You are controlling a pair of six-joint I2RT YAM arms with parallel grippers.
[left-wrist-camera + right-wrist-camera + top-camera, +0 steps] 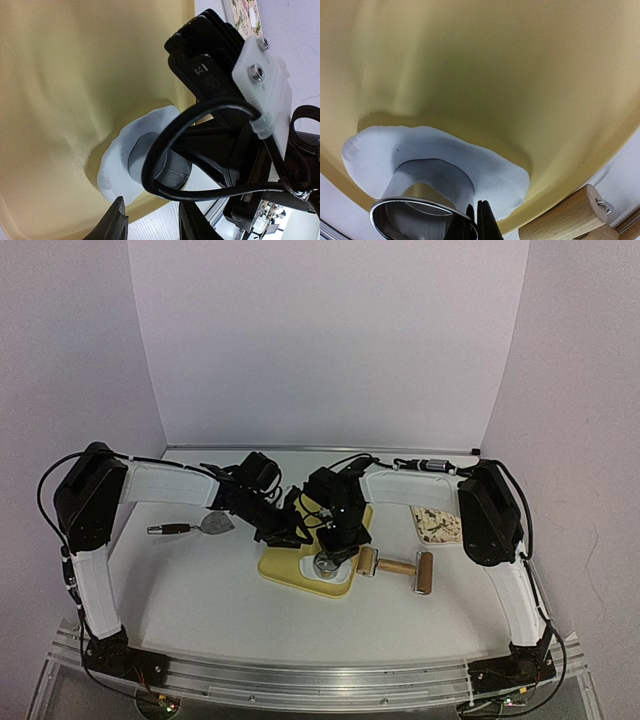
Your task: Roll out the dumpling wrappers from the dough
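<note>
A flat white sheet of dough [490,172] lies near the front edge of the yellow board [285,565]. The shiny ring cutter [422,212] stands pressed into it. My right gripper [476,222] is shut on the cutter's rim, and both also show in the top view [326,564]. My left gripper [150,225] is open and empty, hovering just off the dough [115,167] over the board's front edge; the cutter [172,167] is beyond it. No separate cut wrapper disc shows; the cutter hides what lies under it.
A wooden rolling pin [398,568] lies right of the board, close to the cutter. A patterned tray [437,525] is further right. A scraper with a dark handle [200,526] lies left of the board. The two arms come close together over the board.
</note>
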